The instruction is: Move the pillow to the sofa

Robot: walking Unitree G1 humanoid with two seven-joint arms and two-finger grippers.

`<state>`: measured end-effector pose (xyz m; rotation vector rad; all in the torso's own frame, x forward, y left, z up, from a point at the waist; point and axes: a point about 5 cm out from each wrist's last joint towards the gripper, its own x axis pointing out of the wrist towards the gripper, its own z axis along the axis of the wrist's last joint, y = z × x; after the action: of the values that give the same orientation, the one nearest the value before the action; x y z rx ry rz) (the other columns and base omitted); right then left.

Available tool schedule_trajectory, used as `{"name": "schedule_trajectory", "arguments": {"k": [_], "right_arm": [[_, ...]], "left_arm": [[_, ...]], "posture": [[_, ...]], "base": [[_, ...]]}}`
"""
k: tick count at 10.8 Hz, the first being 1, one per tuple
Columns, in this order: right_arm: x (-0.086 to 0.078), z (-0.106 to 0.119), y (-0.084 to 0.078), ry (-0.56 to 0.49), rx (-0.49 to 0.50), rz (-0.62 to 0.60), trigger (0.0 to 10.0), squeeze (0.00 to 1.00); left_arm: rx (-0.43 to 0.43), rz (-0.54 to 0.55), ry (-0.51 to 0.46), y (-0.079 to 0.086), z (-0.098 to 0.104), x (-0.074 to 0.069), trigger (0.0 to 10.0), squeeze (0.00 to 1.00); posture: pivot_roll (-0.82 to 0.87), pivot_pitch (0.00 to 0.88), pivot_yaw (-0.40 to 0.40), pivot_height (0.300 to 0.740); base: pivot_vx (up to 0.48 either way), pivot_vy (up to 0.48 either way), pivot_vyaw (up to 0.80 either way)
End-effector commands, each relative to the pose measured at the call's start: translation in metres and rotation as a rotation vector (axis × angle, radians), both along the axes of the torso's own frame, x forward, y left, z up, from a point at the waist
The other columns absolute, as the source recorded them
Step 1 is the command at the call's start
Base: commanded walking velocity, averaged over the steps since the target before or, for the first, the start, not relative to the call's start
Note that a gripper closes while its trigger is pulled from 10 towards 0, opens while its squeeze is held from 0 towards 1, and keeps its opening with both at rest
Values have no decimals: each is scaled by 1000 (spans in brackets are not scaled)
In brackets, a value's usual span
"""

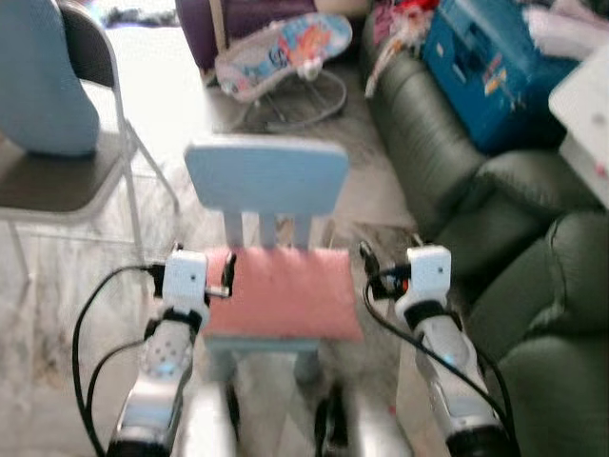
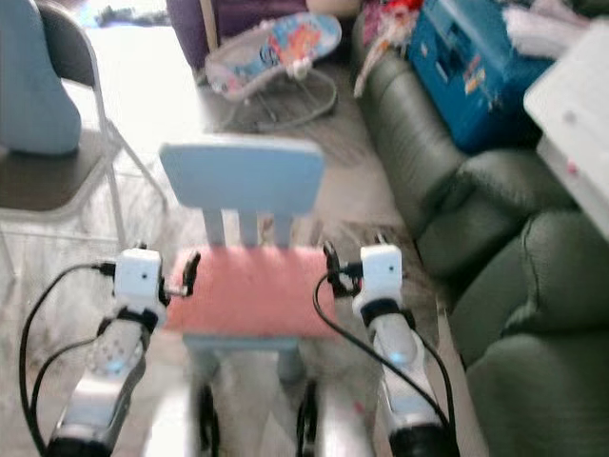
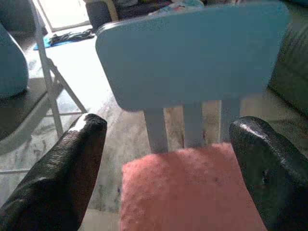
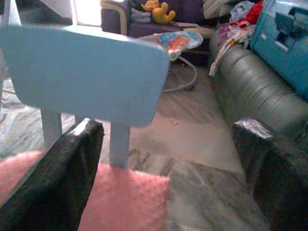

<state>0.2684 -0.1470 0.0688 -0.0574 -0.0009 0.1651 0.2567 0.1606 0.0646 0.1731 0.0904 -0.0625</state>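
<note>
The left end effector [image 1: 226,276] sits at the left edge of the flat pink fleecy pillow [image 1: 284,293], its two black fingers [image 3: 67,178] spread wide, with the pillow's far corner lying between them in the left wrist view. The right end effector [image 1: 365,264] is at the pillow's right edge, its fingers [image 4: 57,178] also spread wide; in the right wrist view one finger overlaps the pillow's corner while the other hangs out over the floor. Whether any finger actually touches the fabric cannot be told.

The pillow lies flat on the seat of a small pale blue child's chair [image 1: 266,181] with a slatted back, directly in front of the robot. The dark green leather sofa [image 1: 447,181] runs along the robot's right, just beside the chair, with a blue case [image 1: 495,67] and a heap of clothes at its far end. A grey folding chair [image 1: 67,162] stands off to the left, and a patterned baby bouncer [image 1: 285,57] sits on the marbled floor [image 1: 381,181] beyond.

This looks like the pick-up step, with both arms bracketing the pillow and nothing yet lifted. The next move probably calls for pressing in from both sides or pinching the edges, lifting clear of the chair seat, then turning right toward the sofa cushions.
</note>
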Motion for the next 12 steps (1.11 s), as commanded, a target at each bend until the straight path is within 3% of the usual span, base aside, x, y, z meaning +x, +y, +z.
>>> {"name": "schedule_trajectory", "arguments": {"k": [1,4,9,12], "right_arm": [[-1,-1,-3,3,3,-9,10000,0],[-2,0,-3,4,10,-5,10000,0],[-9,-4,-1,24,39,-3,10000,0],[-8,-5,0,31,39,13,10000,0]], "left_arm": [[8,10,15,1,-3,-1,10000,0],[69,73,22,9,-4,-1,10000,0],[110,140,45,29,-9,-14,10000,0],[101,127,46,26,-9,-12,10000,0]], "posture": [[-15,131,-43,613],[-13,133,-51,613],[-2,128,-48,613],[-3,126,-51,558]], "base": [[0,0,0],[0,0,0],[0,0,0],[0,0,0]]}}
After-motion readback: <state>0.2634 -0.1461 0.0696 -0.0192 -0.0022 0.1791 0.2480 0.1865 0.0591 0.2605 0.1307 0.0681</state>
